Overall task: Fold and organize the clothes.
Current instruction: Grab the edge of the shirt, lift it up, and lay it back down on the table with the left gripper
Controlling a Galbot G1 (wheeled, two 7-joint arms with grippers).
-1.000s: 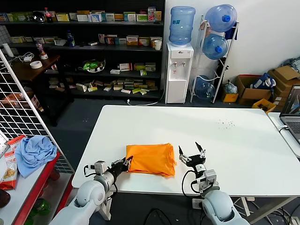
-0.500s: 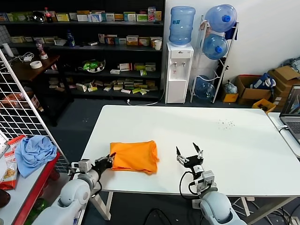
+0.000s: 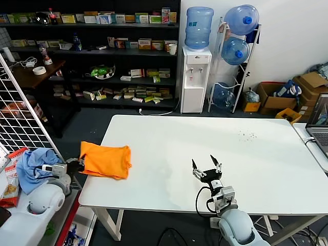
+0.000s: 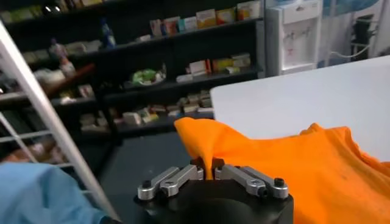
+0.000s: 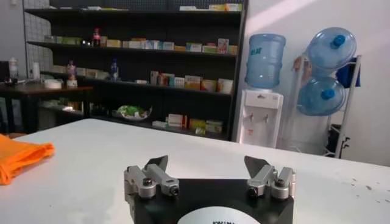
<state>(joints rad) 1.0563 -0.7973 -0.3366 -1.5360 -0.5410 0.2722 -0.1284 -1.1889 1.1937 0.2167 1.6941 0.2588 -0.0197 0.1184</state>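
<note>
Orange T-shirt [image 3: 105, 160] overhangs the table [image 3: 205, 148] edge, seemingly pinched by left hand [image 3: 78, 166].

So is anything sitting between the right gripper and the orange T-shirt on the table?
Nothing visible: only bare white table lies between the open right gripper and the folded orange T-shirt, which the left gripper grips at the table's left edge.

White table [image 3: 246, 154]: folded orange T-shirt [image 3: 106, 160] at 9 o'clock, overhanging the edge. Small dark specks [image 3: 248, 135] toward 1 o'clock.
</note>
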